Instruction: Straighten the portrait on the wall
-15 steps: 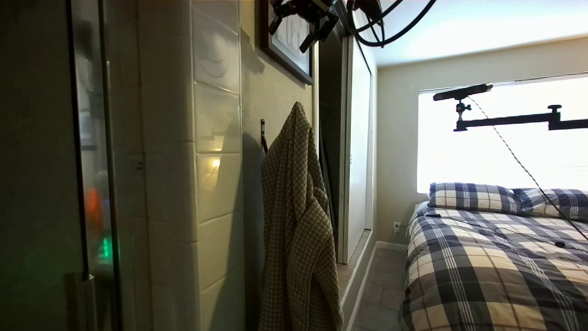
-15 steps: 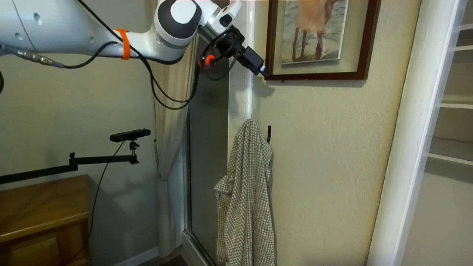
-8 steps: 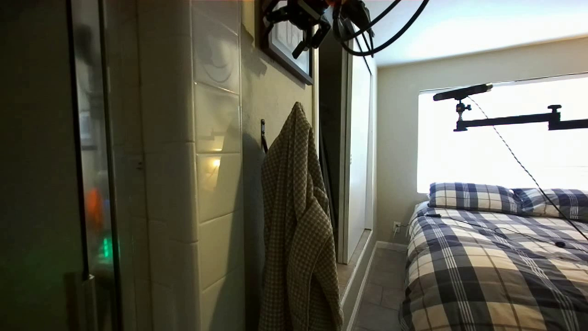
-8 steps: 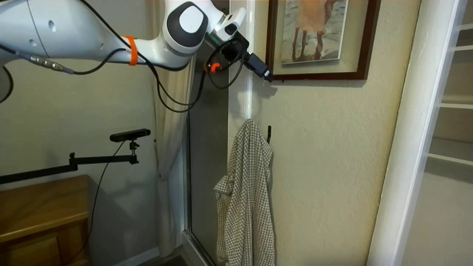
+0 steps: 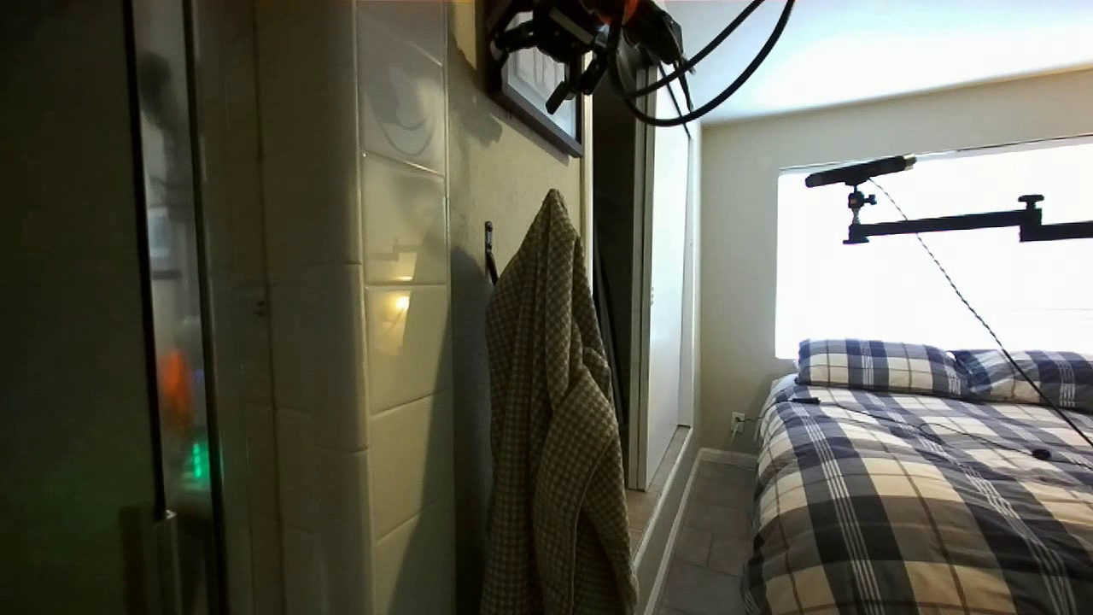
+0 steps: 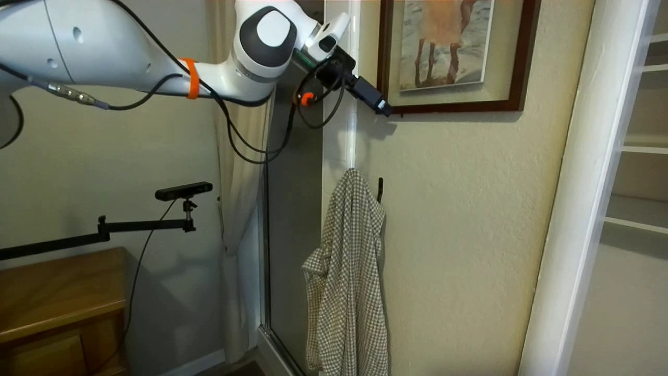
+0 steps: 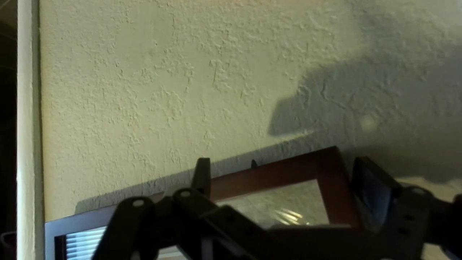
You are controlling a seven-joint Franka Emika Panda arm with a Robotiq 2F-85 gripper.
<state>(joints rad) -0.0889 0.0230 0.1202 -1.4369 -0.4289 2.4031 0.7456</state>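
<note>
The portrait (image 6: 449, 108) hangs on the cream wall (image 6: 459, 219) in a dark brown frame; its top is out of view. In that exterior view its bottom edge rises very slightly to the right. It shows steeply in an exterior view (image 5: 546, 120). My gripper (image 6: 385, 110) is at its lower left corner there. In the wrist view my open gripper (image 7: 283, 171) has the corner of the portrait (image 7: 274, 177) between its fingers. One finger lies over the frame's bottom bar. The other is beside its side edge, close or touching; I cannot tell which.
A checked garment (image 6: 349, 261) hangs below the gripper, beside a black hook (image 6: 380, 189). A tiled wall edge (image 5: 406, 342) and a dark glass panel (image 6: 295, 209) stand near the arm. A white door frame (image 6: 584, 183) is right of the portrait. Cables loop under the wrist.
My gripper has moved right and slightly down to the frame's corner in an exterior view. In the last half second the portrait's lower part has shifted slightly right. The fingers stay open.
</note>
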